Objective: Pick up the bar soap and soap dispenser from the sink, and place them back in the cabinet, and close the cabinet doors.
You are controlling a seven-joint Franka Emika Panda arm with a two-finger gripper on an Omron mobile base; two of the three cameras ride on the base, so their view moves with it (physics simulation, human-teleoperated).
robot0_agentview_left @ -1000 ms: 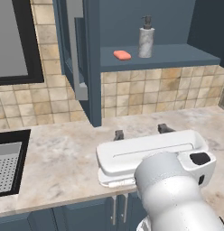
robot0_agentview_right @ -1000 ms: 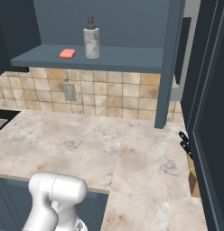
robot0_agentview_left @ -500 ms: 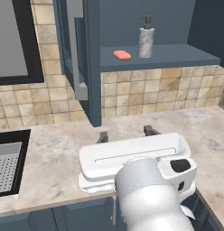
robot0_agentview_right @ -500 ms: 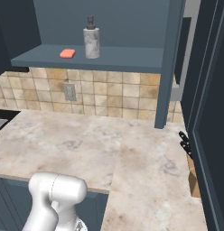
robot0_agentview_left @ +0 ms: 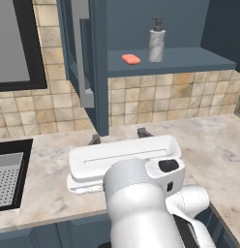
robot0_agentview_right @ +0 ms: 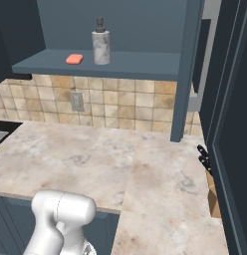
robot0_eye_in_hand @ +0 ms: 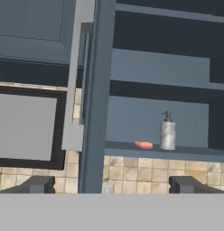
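Hand view, end effector point(robot0_eye_in_hand: 111, 185) spread wide, empty, bar soap point(robot0_eye_in_hand: 143, 145) and soap dispenser point(robot0_eye_in_hand: 167, 131) shelved well beyond

Flat, even rendered light is seen throughout, with no visible source and no glare. Only soft, faint shading is cast under the cabinet point(robot0_agentview_left: 160, 29) shelf onto the tiles. The marbled tabletop point(robot0_agentview_right: 95, 159) is evenly lit and matte. Cabinet recesses are rendered dim in the hand view. Edges are slightly soft and pixelated; no motion blur or lens distortion is noted.
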